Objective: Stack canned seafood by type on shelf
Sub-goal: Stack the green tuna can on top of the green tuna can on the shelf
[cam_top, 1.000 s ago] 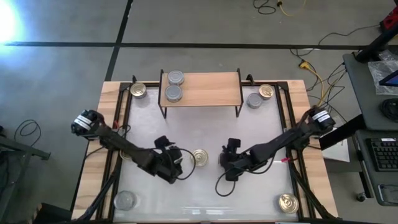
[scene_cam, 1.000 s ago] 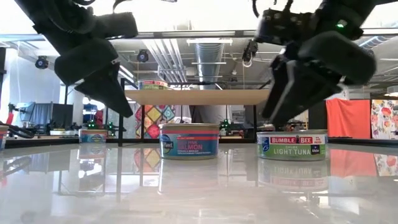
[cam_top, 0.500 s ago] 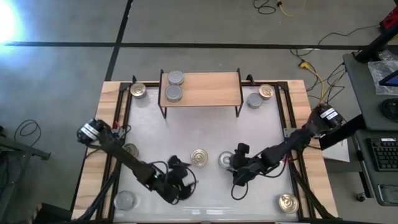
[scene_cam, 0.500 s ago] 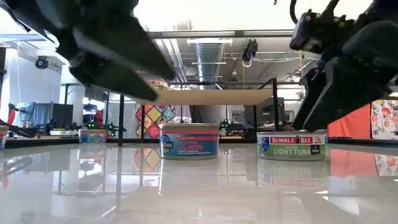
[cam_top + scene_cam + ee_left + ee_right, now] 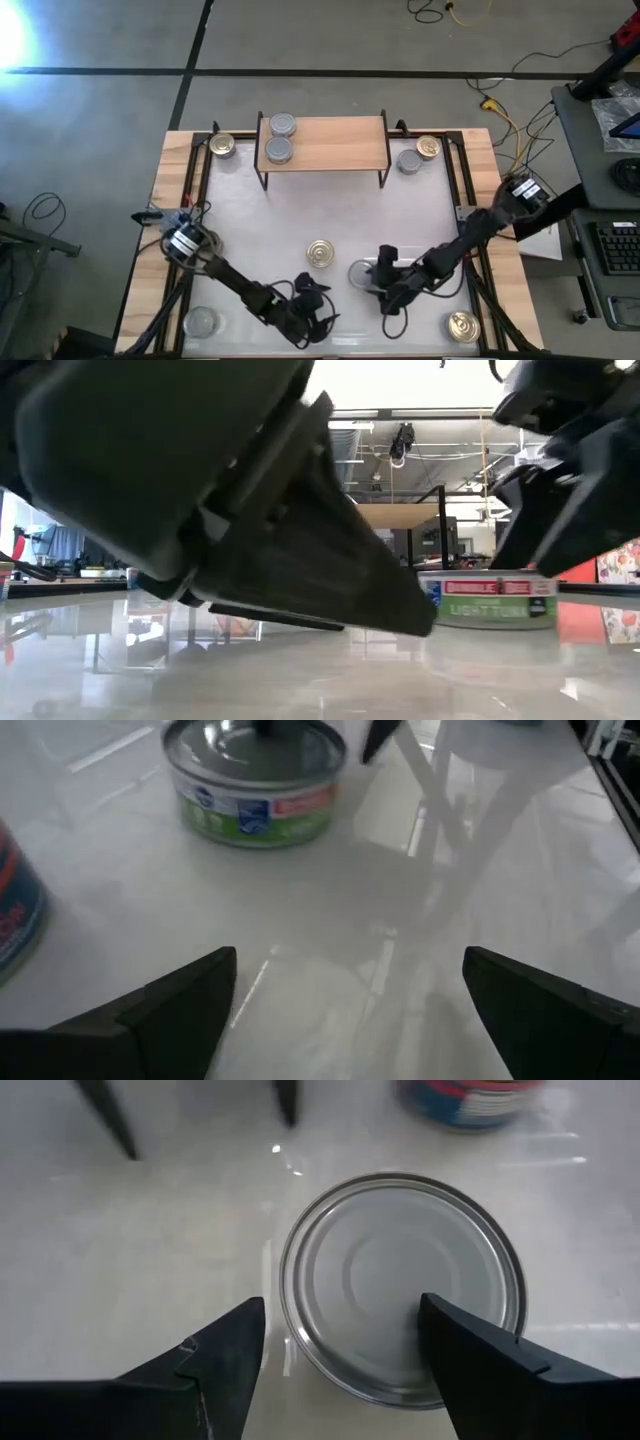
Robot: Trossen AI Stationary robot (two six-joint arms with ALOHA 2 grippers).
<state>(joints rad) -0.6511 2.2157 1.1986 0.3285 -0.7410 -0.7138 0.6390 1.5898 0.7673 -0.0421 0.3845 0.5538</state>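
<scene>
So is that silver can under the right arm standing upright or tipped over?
Upright: the silver can shows its full round lid to the right wrist view and sits flat on the table.

The shelf stands at the back middle of the table, with two cans one behind the other on its left end, a can on the table off its left end and two more off its right. Near the table's middle a can sits just left of and slightly behind another can, over which the right gripper is placed. The left gripper is at the front edge, between a front-left can and a front-right can.
</scene>
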